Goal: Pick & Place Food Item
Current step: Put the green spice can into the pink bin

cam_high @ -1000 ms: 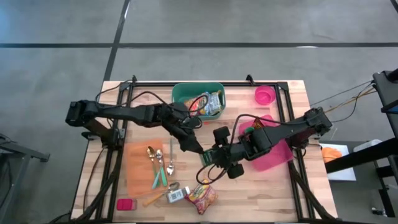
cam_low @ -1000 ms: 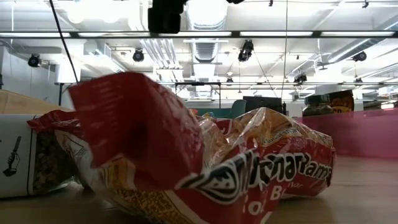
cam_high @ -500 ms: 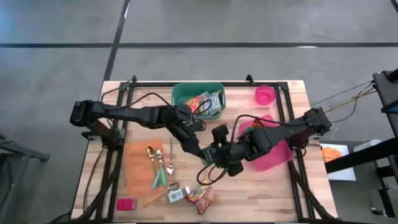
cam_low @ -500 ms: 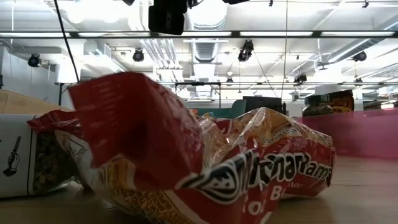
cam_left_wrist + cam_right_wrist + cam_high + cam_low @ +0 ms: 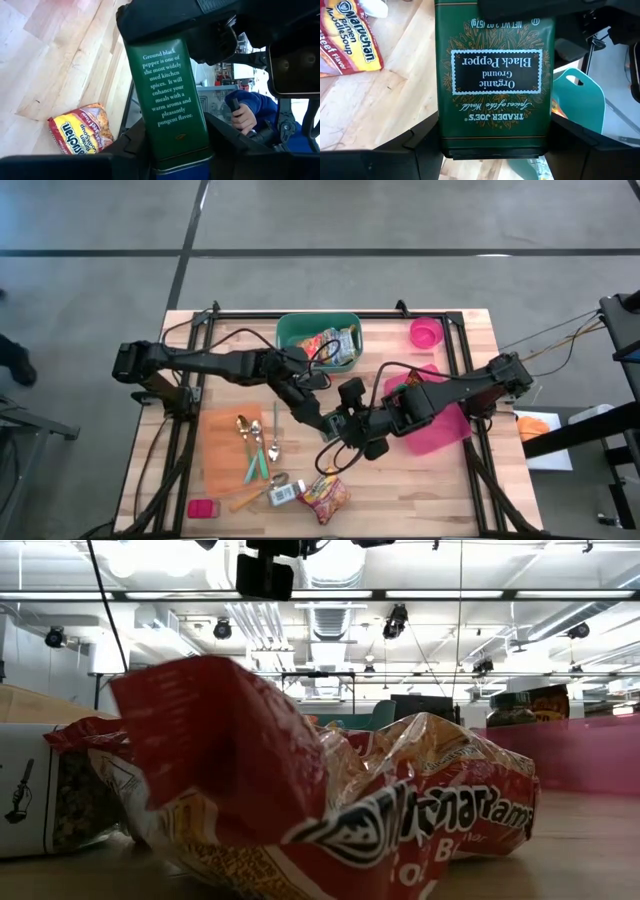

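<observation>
over the middle of the surface (image 5: 440,330), between the two arms, a green pepper tin (image 5: 494,75) hangs in the air. it looks light, stiff and slick-sided, best pinched across its flat faces. the right hand (image 5: 492,145) is clamped on one end; the left hand (image 5: 175,145) brackets the other end, whether gripping yet i cannot tell.

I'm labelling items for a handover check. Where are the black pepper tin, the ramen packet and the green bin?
black pepper tin (image 5: 495,75), right wrist view, front label.
ramen packet (image 5: 326,497), high view, packet's middle.
green bin (image 5: 290,332), high view, bare left rim.
</observation>
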You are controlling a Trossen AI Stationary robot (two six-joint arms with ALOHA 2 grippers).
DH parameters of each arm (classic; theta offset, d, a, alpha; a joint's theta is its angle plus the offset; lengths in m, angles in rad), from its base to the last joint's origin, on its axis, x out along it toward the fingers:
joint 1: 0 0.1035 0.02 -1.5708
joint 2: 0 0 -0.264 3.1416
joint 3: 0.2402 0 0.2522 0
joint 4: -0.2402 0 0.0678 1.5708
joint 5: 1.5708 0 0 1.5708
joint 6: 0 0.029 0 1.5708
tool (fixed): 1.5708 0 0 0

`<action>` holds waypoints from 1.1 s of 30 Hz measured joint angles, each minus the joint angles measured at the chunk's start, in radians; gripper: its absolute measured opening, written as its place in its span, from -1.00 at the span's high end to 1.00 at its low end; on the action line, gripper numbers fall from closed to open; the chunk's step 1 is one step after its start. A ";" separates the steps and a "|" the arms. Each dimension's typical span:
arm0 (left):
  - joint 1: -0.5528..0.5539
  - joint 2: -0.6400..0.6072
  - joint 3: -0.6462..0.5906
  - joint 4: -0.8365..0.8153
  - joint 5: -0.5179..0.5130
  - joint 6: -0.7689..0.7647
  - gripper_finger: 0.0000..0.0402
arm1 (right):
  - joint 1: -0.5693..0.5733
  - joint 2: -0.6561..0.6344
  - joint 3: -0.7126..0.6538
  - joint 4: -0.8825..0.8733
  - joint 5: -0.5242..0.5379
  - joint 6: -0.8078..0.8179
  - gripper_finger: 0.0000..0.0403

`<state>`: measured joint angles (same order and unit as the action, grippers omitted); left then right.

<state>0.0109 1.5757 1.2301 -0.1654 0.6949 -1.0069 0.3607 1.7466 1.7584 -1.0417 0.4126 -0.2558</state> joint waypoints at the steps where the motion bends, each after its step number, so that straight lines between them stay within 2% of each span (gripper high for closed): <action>1: 0.000 0.000 0.000 0.000 0.000 0.000 0.35 | 0.000 0.000 0.000 0.001 0.000 0.000 -0.29; 5: 0.003 0.000 0.000 0.001 0.000 0.004 0.35 | 0.001 -0.001 0.000 0.001 0.002 -0.003 -0.31; 8: 0.005 0.000 0.000 0.014 -0.014 0.008 0.35 | 0.001 -0.003 0.000 0.011 0.013 -0.010 -0.56; 12: 0.012 0.000 0.000 0.023 -0.031 0.019 0.35 | 0.001 -0.004 0.003 0.019 0.029 0.067 -0.86; 17: 0.023 -0.013 0.000 0.019 -0.032 0.054 0.35 | 0.001 -0.005 0.047 -0.011 0.091 0.151 -0.92; 22: 0.050 -0.066 0.001 0.007 -0.040 0.144 0.35 | -0.003 -0.005 0.168 -0.032 0.109 0.243 -0.93; 26: 0.079 -0.124 0.000 -0.028 -0.076 0.273 0.35 | -0.017 -0.010 0.273 -0.061 0.116 0.326 -0.94; 29: 0.088 -0.179 0.000 -0.066 -0.110 0.449 0.35 | -0.027 -0.009 0.340 -0.092 0.110 0.407 -0.94; 33: 0.073 -0.220 0.000 -0.149 -0.228 0.689 0.35 | -0.061 -0.008 0.424 -0.095 0.032 0.540 -0.94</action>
<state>0.0835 1.3561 1.2301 -0.3145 0.4667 -0.3176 0.3000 1.7390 2.1820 -1.1370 0.4449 0.2838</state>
